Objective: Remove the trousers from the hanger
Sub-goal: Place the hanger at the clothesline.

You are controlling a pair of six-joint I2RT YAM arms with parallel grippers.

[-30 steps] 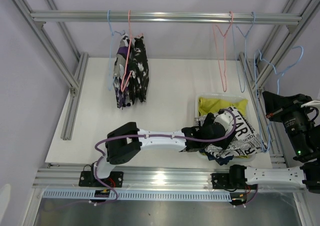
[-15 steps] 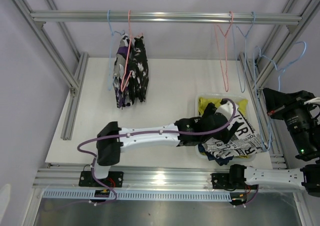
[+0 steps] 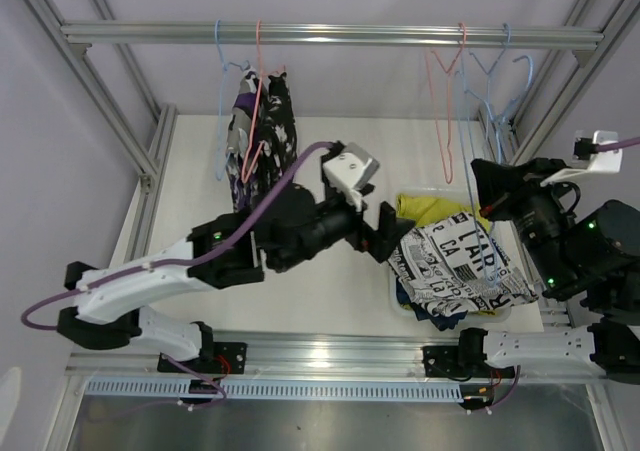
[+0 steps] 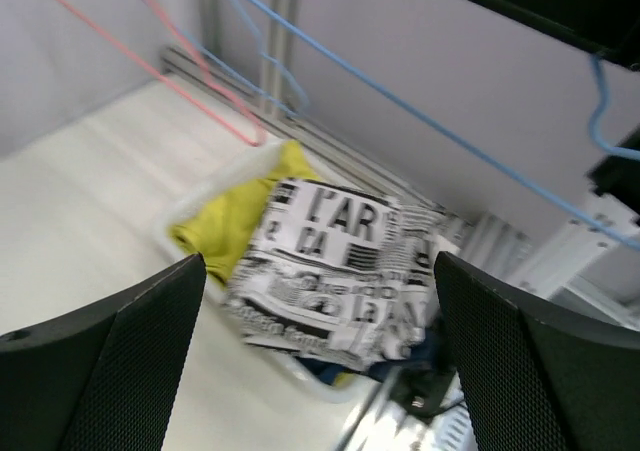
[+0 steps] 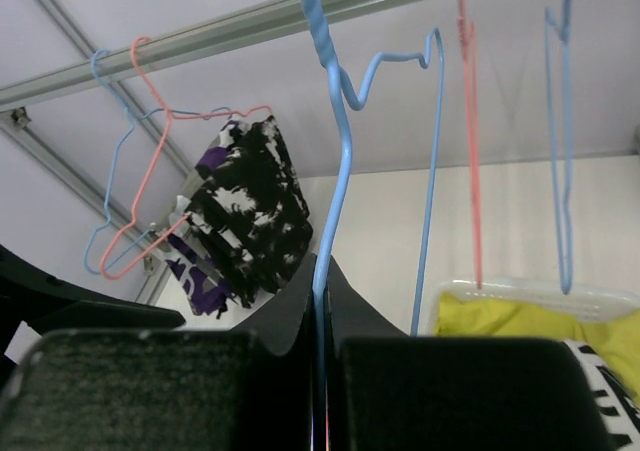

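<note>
Patterned black, white and purple trousers [image 3: 264, 143] hang on pink and blue hangers at the left of the rail [image 3: 330, 35]; the right wrist view shows them too [image 5: 250, 209]. In the white bin [image 3: 393, 283] lie yellow-green trousers [image 3: 428, 211], black-and-white print trousers [image 3: 462, 261] and a navy pair [image 3: 436, 317]. My left gripper [image 3: 392, 233] hovers open left of the bin, nothing between its fingers [image 4: 110, 361]. My right gripper [image 3: 487, 183] is raised over the bin's right side, shut on a bare blue wire hanger [image 5: 345, 141].
Bare pink [image 3: 446, 101] and blue [image 3: 478, 121] hangers hang from the right part of the rail above the bin. Aluminium frame posts [image 3: 150, 171] flank the white table [image 3: 340, 161] on both sides. The right arm's body [image 3: 590, 251] fills the right edge.
My left arm has lifted out of the bin and drawn back left, leaving the print trousers there. My right arm has swung up and left with the blue hanger.
</note>
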